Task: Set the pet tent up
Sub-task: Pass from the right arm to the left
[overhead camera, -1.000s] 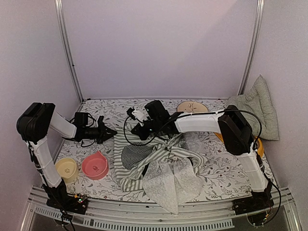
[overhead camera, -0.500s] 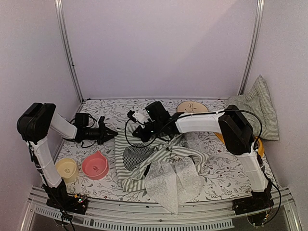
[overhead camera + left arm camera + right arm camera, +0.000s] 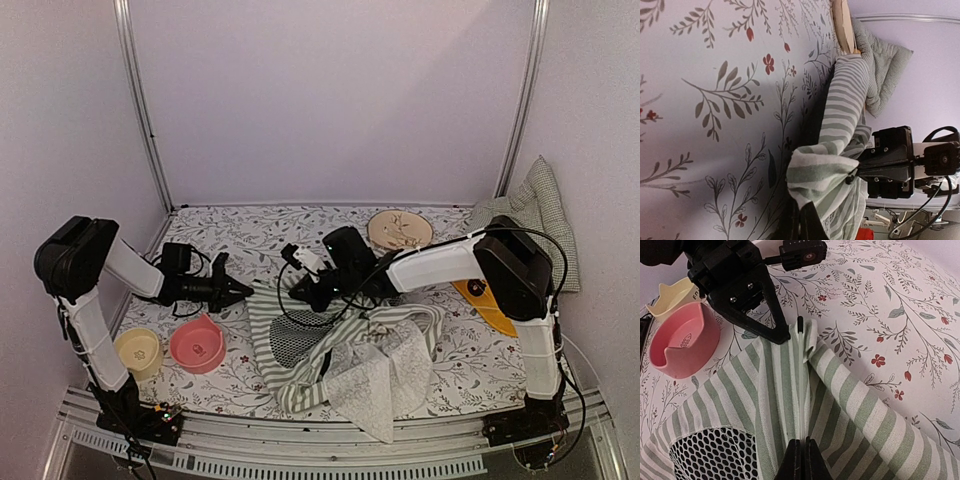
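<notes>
Pet tent (image 3: 300, 375) lying collapsed on the surface (image 3: 250, 230)

We see the pet tent crumpled at the middle of the flowered surface, toward the near edge, with its mesh window up and its lace spilling nearer. The right tool (image 3: 800, 460) is fully closed, pinching a raised fold of striped cloth. The left tool (image 3: 783, 337) has its tips drawn together against the tent's left corner; we cannot tell whether it grips cloth. A pink bowl (image 3: 197, 345) sits left of the tent.
</notes>
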Motion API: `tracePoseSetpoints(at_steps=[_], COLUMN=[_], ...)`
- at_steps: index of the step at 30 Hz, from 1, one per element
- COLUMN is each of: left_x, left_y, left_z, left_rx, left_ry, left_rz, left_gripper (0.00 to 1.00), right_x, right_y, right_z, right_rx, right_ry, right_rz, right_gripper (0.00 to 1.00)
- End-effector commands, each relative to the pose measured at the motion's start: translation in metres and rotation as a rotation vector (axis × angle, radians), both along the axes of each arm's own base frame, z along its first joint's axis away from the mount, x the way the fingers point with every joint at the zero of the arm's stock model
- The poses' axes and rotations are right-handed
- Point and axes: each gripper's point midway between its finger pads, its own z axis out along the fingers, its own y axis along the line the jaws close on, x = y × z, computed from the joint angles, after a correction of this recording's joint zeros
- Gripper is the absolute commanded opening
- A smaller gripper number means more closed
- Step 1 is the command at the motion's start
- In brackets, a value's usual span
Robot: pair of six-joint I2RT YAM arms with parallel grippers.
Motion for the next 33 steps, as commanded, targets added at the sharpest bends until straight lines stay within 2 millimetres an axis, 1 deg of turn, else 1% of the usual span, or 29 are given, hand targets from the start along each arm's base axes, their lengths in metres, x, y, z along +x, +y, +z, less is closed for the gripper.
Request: tracePoseSetpoints(at_steps=[1, 3, 4, 5, 6, 9, 11, 13, 15, 17, 20, 22, 23, 25, 27, 31, 33], left_x=[0.047, 0.048, 0.048, 0.049, 0.050, 0.052, 0.053, 0.054, 0.053, 0.050, 0.045, 0.042, 0.042, 0.043, 0.042, 0.042, 0.042], left_y=[0.083, 0.077, 0.074, 0.071, 0.068, 0.065, 0.064, 0.056, 0.037, 0.022, -0.001, -0.017, -0.023, -0.029, -0.030, -0.034, -0.036], left_z=[-0.025, -0.027, -0.024, -0.021, -0.019, -0.011, -0.004, 0.006, 0.021, 0.033, 0.052, 0.058, 0.057, 0.054, 0.053, 0.056, 0.062], left_rx=[0.197, 0.200, 0.208, 0.222, 0.232, 0.215, 0.201, 0.161, 0.084, 0.033, -0.040, -0.059, -0.048, -0.025, -0.033, -0.050, -0.062], left_ry=[-0.032, -0.043, -0.063, -0.082, -0.093, -0.111, -0.132, -0.168, -0.217, -0.245, -0.258, -0.255, -0.248, -0.240, -0.228, -0.214, -0.218], left_rz=[0.369, 0.330, 0.310, 0.293, 0.273, 0.263, 0.259, 0.226, 0.134, 0.079, 0.022, -0.011, -0.023, -0.036, -0.033, -0.043, -0.044], left_gripper=[0.00, 0.00, 0.02, 0.10, 0.15, 0.25, 0.27, 0.25, 0.24, 0.25, 0.29, 0.32, 0.32, 0.33, 0.33, 0.33, 0.33], right_x=[-0.005, -0.004, -0.004, -0.005, -0.005, -0.005, -0.004, -0.004, -0.002, 0.002, 0.015, 0.021, 0.022, 0.024, 0.026, 0.028, 0.030], right_y=[-0.085, -0.081, -0.078, -0.074, -0.070, -0.063, -0.062, -0.059, -0.056, -0.052, -0.044, -0.037, -0.035, -0.032, -0.030, -0.026, -0.023], right_z=[-0.070, -0.068, -0.067, -0.065, -0.064, -0.061, -0.059, -0.058, -0.053, -0.042, -0.013, 0.007, 0.014, 0.026, 0.036, 0.060, 0.065], right_rx=[-0.319, -0.309, -0.298, -0.288, -0.282, -0.269, -0.261, -0.254, -0.233, -0.197, -0.123, -0.072, -0.053, -0.023, -0.007, 0.054, 0.056], right_ry=[0.224, 0.226, 0.229, 0.231, 0.229, 0.219, 0.215, 0.213, 0.211, 0.200, 0.148, 0.120, 0.110, 0.091, 0.075, 0.058, 0.051], right_rz=[-0.149, -0.137, -0.126, -0.113, -0.105, -0.086, -0.085, -0.083, -0.084, -0.099, -0.133, -0.141, -0.139, -0.135, -0.135, -0.155, -0.154], right_gripper=[0.00, 0.00, 0.00, 0.00, 0.00, 0.00, 0.00, 0.00, 0.00, 0.00, 0.00, 0.00, 0.00, 0.00, 0.00, 0.00, 0.00])
